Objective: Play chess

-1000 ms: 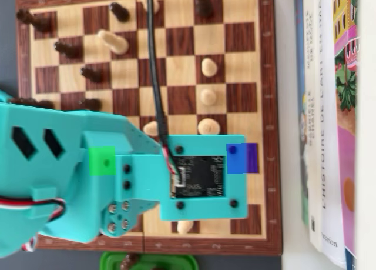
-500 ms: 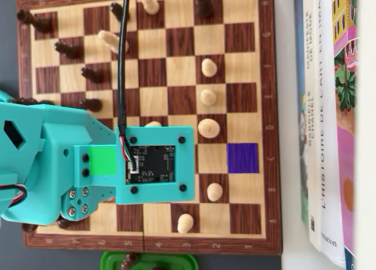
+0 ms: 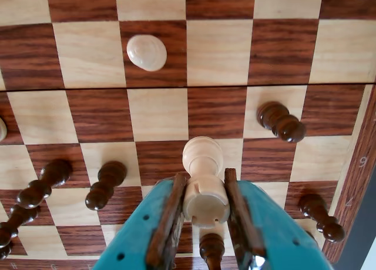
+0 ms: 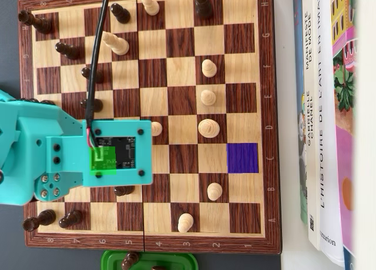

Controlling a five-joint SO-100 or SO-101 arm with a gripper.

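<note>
White rook is held clamped between the gripper fingers above the chessboard near the dark pawns, so the pickup is judged done and placement remains, seemingly unreleased.

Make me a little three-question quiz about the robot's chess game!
1. True or false: the gripper is holding a light chess piece.
2. What color is the marked square near the board's right edge in the overhead view?
3. The books lie on which side of the chessboard in the overhead view: A left, B right?

Key: 1 true; 2 purple; 3 B.
</note>
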